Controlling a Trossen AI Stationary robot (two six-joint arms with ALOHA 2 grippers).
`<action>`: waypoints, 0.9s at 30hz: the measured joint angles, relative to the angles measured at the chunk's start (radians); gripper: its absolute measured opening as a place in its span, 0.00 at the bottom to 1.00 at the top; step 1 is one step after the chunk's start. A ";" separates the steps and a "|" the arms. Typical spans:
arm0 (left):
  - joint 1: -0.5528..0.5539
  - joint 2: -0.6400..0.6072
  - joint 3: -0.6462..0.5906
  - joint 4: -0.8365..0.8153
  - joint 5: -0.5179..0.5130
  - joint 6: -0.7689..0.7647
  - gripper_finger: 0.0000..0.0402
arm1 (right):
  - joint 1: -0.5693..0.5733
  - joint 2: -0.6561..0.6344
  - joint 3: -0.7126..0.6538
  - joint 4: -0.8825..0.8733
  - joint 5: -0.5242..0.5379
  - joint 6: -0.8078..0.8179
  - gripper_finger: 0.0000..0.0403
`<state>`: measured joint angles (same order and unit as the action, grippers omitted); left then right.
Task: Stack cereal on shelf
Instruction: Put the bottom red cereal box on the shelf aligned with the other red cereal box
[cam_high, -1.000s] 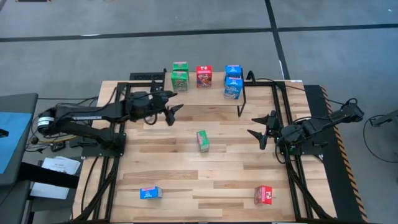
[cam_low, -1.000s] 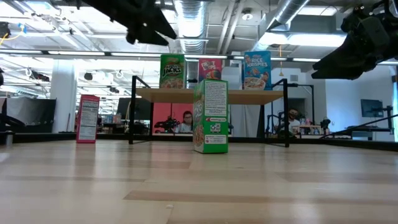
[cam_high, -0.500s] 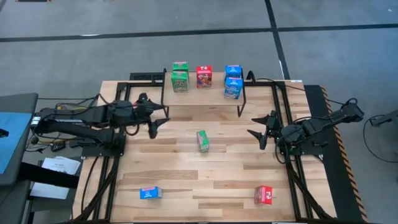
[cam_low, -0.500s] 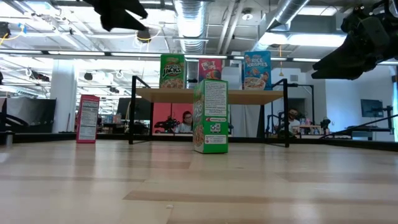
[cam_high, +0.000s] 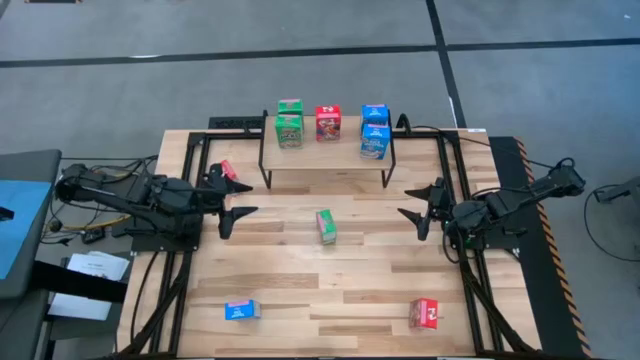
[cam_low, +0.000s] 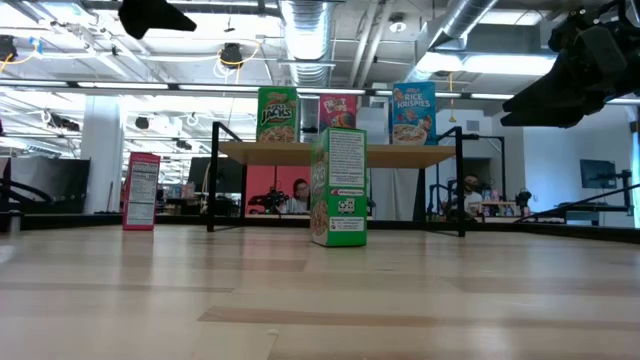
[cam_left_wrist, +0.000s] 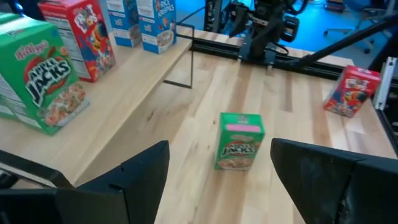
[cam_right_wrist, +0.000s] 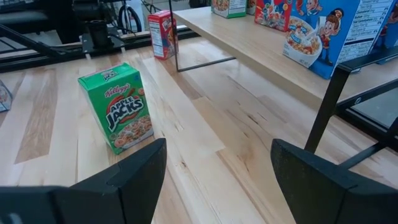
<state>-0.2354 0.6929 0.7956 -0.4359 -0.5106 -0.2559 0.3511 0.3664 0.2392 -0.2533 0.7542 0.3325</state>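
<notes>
The shelf (cam_high: 325, 160) stands at the table's far side and carries two green cereal boxes (cam_high: 289, 123), a red one (cam_high: 328, 122) and two blue ones (cam_high: 375, 131). A green cereal box (cam_high: 325, 226) stands upright on its base mid-table. A red box (cam_high: 226, 170) stands left of the shelf. My left gripper (cam_high: 238, 200) hangs open and holds nothing, left of the green box, which shows farther off between its fingers (cam_left_wrist: 239, 140). My right gripper (cam_high: 408, 202) waits open, holding nothing, to the right of that box (cam_right_wrist: 121, 109).
A blue box (cam_high: 241, 311) lies near the table's front left and a red box (cam_high: 425, 313) near the front right. Black rails (cam_high: 180, 270) run along the table's left and right sides. Bare wood lies between the green box and the front edge.
My left gripper has drawn back from the shelf's left end toward the table's left edge and a little toward the near edge, rolling as it went, still open and holding nothing. The red box left of the shelf, covered by the arm before, now shows.
</notes>
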 joint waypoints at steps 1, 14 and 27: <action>-0.014 -0.001 0.000 -0.005 -0.007 -0.002 0.67 | 0.000 0.000 0.000 0.000 0.000 0.000 0.78; -0.046 0.000 0.000 0.083 -0.184 0.103 0.67 | 0.000 0.000 0.000 -0.066 0.002 0.000 0.78; -0.046 0.001 0.000 0.182 -0.186 0.220 0.67 | 0.000 0.000 0.000 -0.082 -0.050 0.101 0.79</action>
<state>-0.2810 0.6937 0.7956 -0.2538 -0.6964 -0.0357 0.3511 0.3664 0.2394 -0.3348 0.7044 0.4340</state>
